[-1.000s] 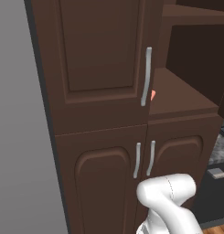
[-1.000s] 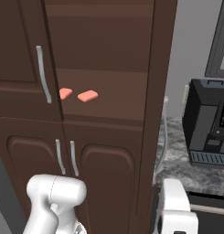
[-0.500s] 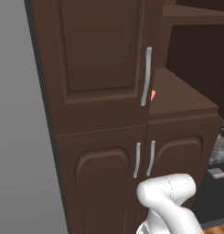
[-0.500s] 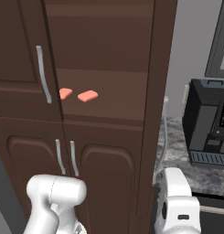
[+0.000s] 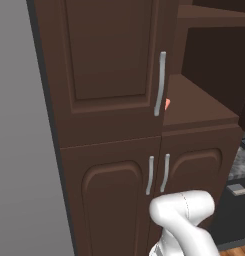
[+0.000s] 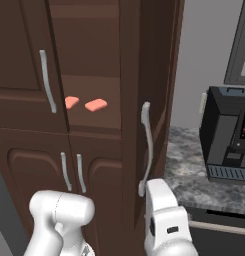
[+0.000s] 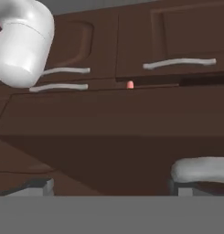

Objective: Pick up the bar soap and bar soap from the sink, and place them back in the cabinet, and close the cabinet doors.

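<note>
In the right base view, the right one of the cabinet doors (image 6: 156, 75) now stands further to the left of the frame than half a second ago. Its long silver handle (image 6: 145, 145) has come closer to the middle, and the white forearm at the bottom edge has moved left together with it. I judge that the arm is swinging this door shut.

The two bar soaps, the rounded one (image 6: 71, 102) and the flat one (image 6: 96, 105), lie just beside each other on the shelf of the cabinet (image 6: 94, 30), left of centre. So the placing part seems finished and only the closing remains.

The left door (image 5: 109, 60) looks closed or nearly closed. In the left base view a little orange soap (image 5: 167, 104) shows just past its edge.

In the hand view, the gripper (image 7: 109, 187) has its fingertips spread far apart at the bottom, with nothing between them. The pale bar at the lower right is probably the door handle, just beside one fingertip.

Below are the shorter arched doors (image 6: 34, 165), closed. At the right of the frame, a black appliance (image 6: 226, 135) stands on the speckled counter (image 6: 191, 160), near the swinging door but outside its path towards closing. I see nothing in the opening that can block it.
</note>
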